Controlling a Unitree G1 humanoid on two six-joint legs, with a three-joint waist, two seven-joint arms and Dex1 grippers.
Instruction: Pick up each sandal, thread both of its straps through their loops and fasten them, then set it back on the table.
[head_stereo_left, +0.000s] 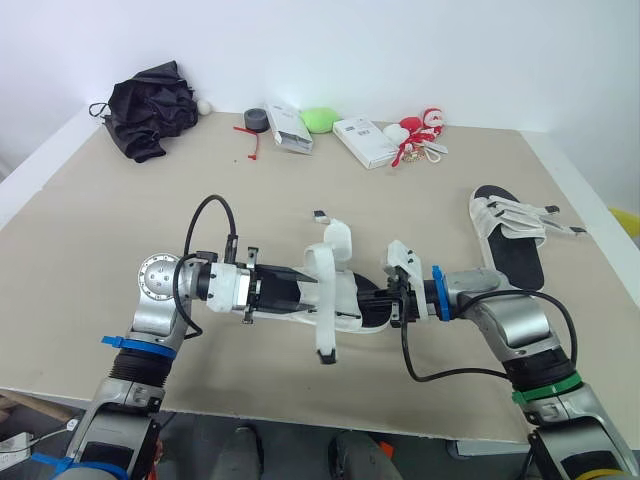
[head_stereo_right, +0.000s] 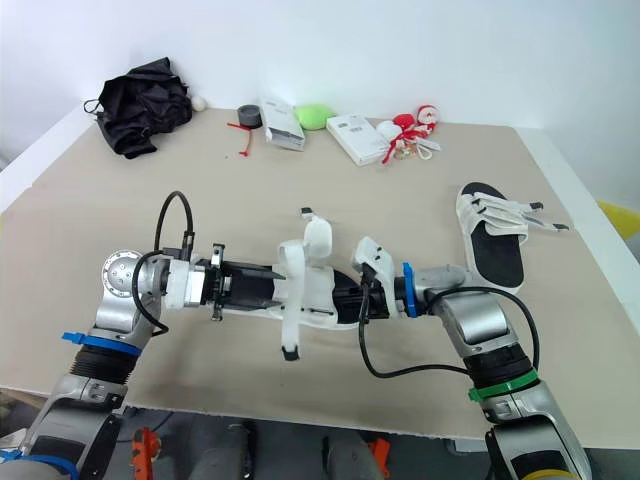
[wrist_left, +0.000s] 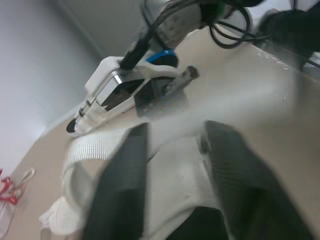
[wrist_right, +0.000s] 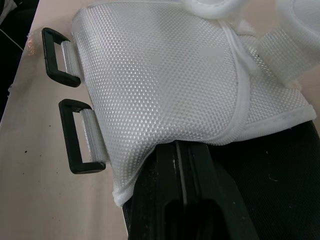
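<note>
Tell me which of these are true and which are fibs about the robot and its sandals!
1. Only the right pincer grips the middle sandal. True.
2. The other sandal lies on the robot's left. False: it lies on the table to its right.
3. A strap runs through the black loops. False: no strap is threaded.
4. The green thing sits near the table's far edge. True.
5. The black bundle touches the other sandal. False: it is at the far left corner.

The held sandal has white woven-mesh straps, a black footbed and black loops. The second sandal shows the same colours. The worktop is plain beige.
</note>
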